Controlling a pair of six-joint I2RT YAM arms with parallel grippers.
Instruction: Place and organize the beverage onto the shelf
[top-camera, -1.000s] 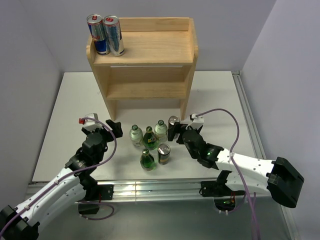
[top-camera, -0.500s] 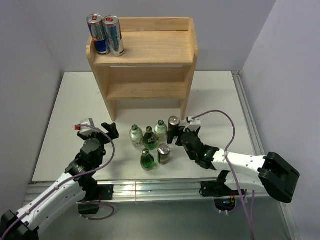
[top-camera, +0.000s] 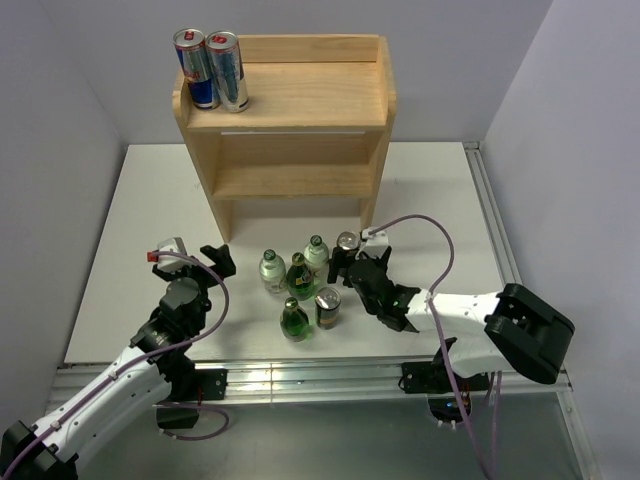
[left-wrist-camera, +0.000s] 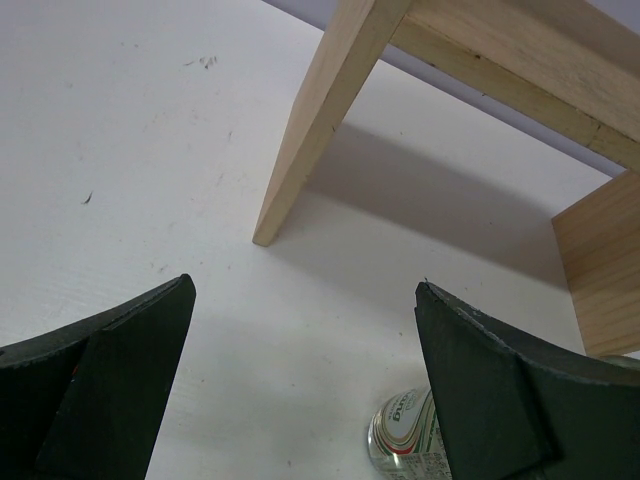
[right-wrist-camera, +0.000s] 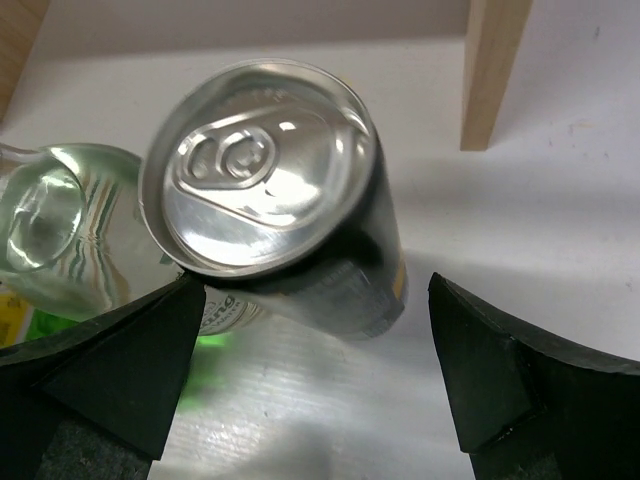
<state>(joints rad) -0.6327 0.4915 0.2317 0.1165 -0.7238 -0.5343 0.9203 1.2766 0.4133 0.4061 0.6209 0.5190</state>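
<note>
The light-wood shelf (top-camera: 300, 100) stands at the back with two blue-and-silver cans (top-camera: 210, 68) on its top left. Several bottles and cans stand in front of it: clear bottles (top-camera: 272, 270) (top-camera: 317, 255), green bottles (top-camera: 299, 276) (top-camera: 294, 320), a dark can (top-camera: 346, 243) and another can (top-camera: 327, 306). My right gripper (top-camera: 347, 263) is open just before the dark can (right-wrist-camera: 270, 180), whose lower body lies between the fingertips of the gripper (right-wrist-camera: 315, 290). My left gripper (top-camera: 218, 258) is open and empty (left-wrist-camera: 303, 290), left of the cluster, facing a shelf leg (left-wrist-camera: 320, 130).
A labelled clear bottle (left-wrist-camera: 405, 435) shows by the left gripper's right finger. Another clear bottle (right-wrist-camera: 60, 230) stands left of the dark can. The shelf's right leg (right-wrist-camera: 495, 70) is just behind it. The lower shelf tier (top-camera: 295, 180) holds nothing. Walls close both sides.
My right gripper has lowered at the dark can, still open. My left gripper drew back and left a little, then held still.
</note>
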